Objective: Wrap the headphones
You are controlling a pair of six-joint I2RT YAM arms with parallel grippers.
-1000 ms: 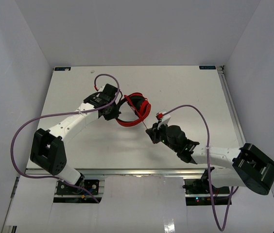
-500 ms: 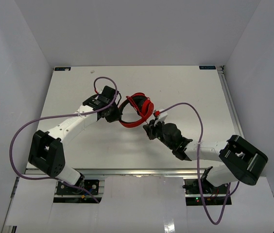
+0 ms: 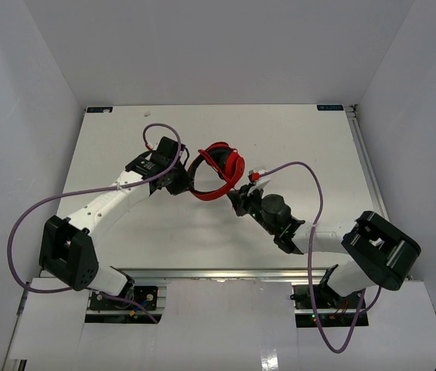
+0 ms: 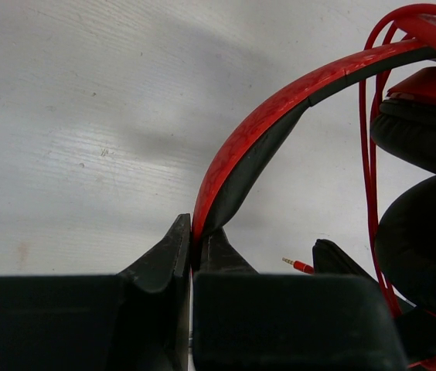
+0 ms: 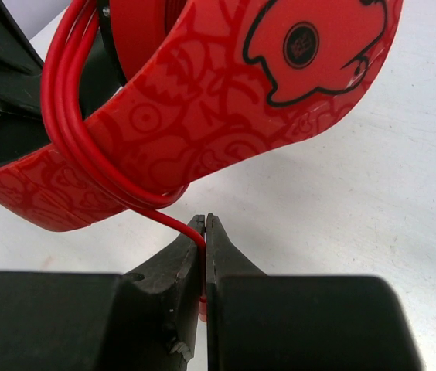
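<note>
The red headphones (image 3: 219,170) are held up over the middle of the white table (image 3: 318,147). My left gripper (image 3: 182,179) is shut on the red-and-black headband (image 4: 257,131). The black ear pads (image 4: 419,201) show at the right of the left wrist view, with the cord's plug (image 4: 301,267) to the left of them. My right gripper (image 3: 237,202) is shut on the thin red cord (image 5: 173,221) just below the headphones. Several turns of cord (image 5: 67,116) lie wrapped around the patterned headband (image 5: 202,100).
Thick purple robot cables (image 3: 48,205) loop off both arms. A metal rail (image 3: 369,170) runs along the table's right edge. White walls enclose the table on three sides.
My right gripper has moved up and toward the back, close under the headphones, with the cord. My left gripper has lifted the headphones slightly.
</note>
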